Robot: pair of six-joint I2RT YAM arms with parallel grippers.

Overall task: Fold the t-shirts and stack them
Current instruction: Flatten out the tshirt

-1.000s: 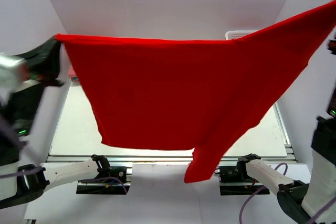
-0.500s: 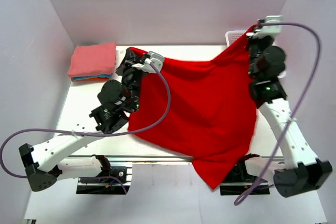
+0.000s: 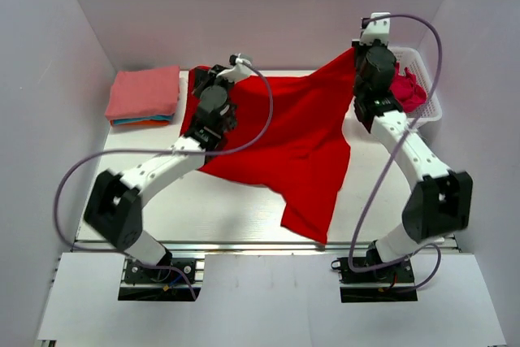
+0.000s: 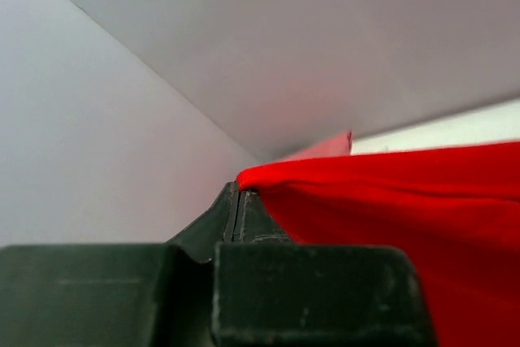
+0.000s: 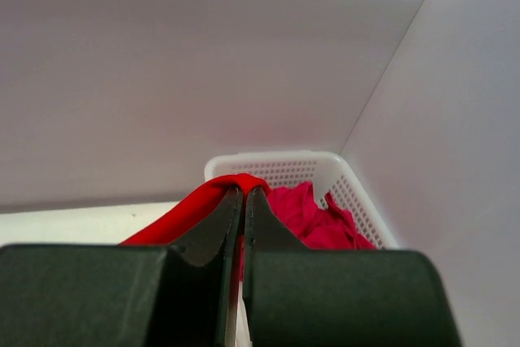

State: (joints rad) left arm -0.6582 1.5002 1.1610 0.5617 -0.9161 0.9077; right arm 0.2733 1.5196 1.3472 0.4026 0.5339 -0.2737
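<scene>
The red t-shirt (image 3: pixel 301 144) is hanging stretched between both arms at the far side of the table (image 3: pixel 203 209), its lower part draping onto the surface and trailing toward the near edge. The left gripper (image 4: pixel 237 194) is pinching one upper corner and the right gripper (image 5: pixel 244 193) is clamping the other, beside the white basket (image 3: pixel 431 111). This is looking like the spreading step before folding; next, both arms are needing to lower together, laying the cloth flat, clear of the folded stack (image 3: pixel 145 95)
</scene>
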